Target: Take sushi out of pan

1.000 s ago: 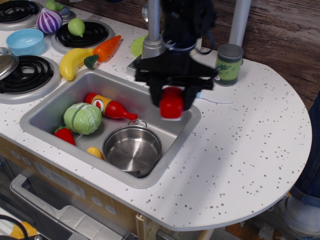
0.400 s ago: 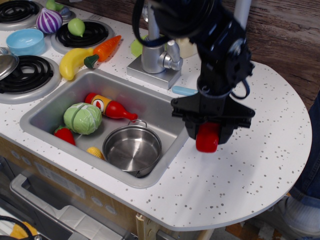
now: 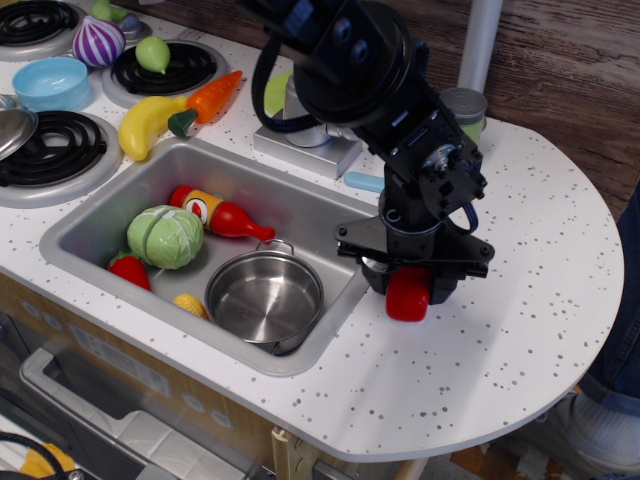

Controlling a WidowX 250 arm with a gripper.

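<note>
While gripper (image 3: pixel 409 290) clamps sushi (image 3: pixel 407 296), pan (image 3: pixel 265 298) empty

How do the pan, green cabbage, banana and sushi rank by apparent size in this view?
1. pan, clearly largest.
2 and 3. banana and green cabbage: too alike to rank; the banana is longer, the cabbage bulkier.
4. sushi, smallest, partly hidden by the gripper.

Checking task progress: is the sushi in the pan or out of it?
Out. The pan in the sink is empty; the red sushi is in the gripper over the countertop.
</note>
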